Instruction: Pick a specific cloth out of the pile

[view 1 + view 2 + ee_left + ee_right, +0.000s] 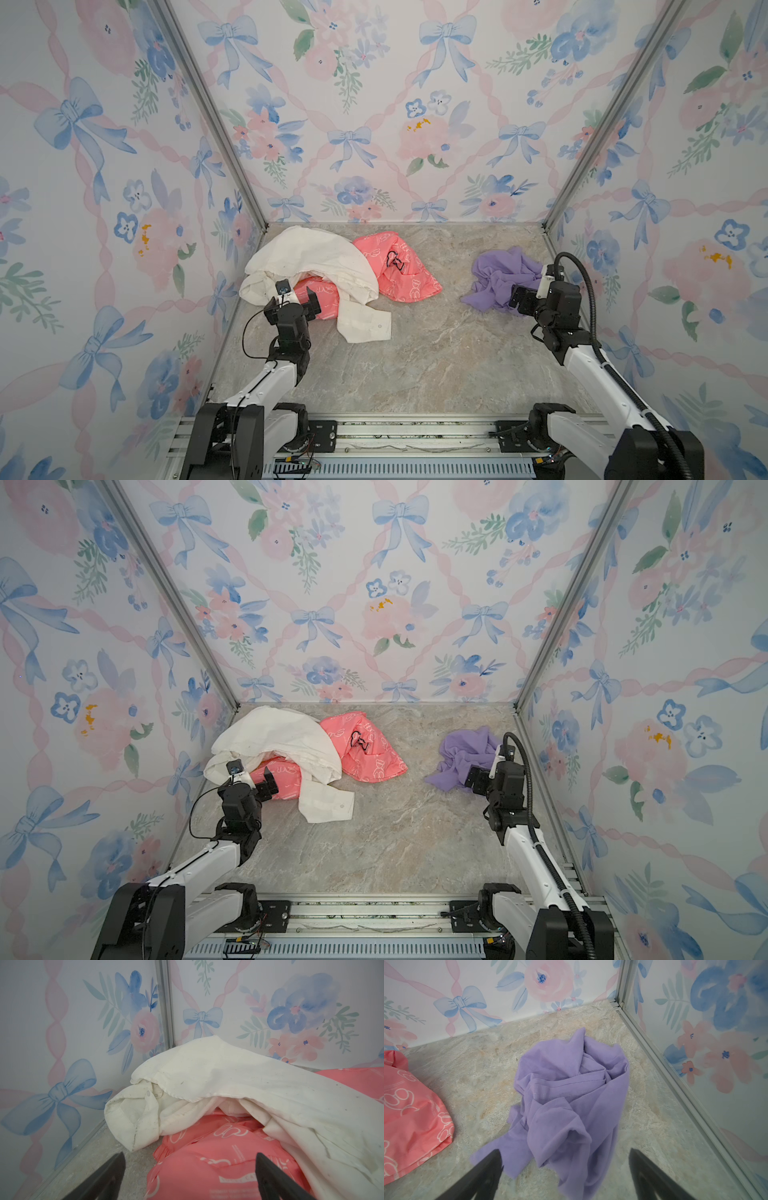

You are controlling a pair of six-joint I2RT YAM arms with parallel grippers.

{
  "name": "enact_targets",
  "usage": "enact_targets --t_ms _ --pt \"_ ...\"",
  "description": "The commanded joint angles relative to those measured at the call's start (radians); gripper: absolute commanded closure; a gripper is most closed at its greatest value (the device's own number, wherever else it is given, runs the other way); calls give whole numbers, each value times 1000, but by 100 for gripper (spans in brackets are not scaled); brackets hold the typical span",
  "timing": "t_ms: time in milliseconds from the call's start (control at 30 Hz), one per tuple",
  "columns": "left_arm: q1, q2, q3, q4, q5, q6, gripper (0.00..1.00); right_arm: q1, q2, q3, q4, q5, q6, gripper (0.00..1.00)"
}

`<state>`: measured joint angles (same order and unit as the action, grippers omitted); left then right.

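The lavender cloth (498,276) (461,754) lies crumpled on the marble table at the right, apart from the pile (332,274). My right gripper (521,299) (565,1152) hovers open at the cloth's (566,1095) near edge, with purple folds lying loose below the wide jaws. The pile at the back left is a cream-white shirt (316,257) (207,1076) draped over a coral-pink cloth (407,270) (207,1157). My left gripper (293,301) (190,1156) stands open over the pink cloth's near end, holding nothing.
Flowered walls close in the table (415,353) at the back and both sides, with metal posts (620,999) in the corners. The lavender cloth lies close to the right wall. Bare marble shows between the pile and the cloth.
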<state>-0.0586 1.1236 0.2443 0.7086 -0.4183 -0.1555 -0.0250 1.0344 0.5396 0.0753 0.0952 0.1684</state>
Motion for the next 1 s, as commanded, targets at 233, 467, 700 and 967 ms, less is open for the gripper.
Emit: enact_targets --t_ms 233,467,700,967 --pt "5 164 -50 301 64 16 2 7 110 -134 347 86 -65 3" --pt "3 310 16 393 150 1 2 18 204 -186 501 84 -71 3" --pt "-36 382 33 431 206 73 2 27 318 -156 635 46 -79 3" --pt "-37 432 -54 649 256 100 2 45 457 -155 786 27 -132 3"
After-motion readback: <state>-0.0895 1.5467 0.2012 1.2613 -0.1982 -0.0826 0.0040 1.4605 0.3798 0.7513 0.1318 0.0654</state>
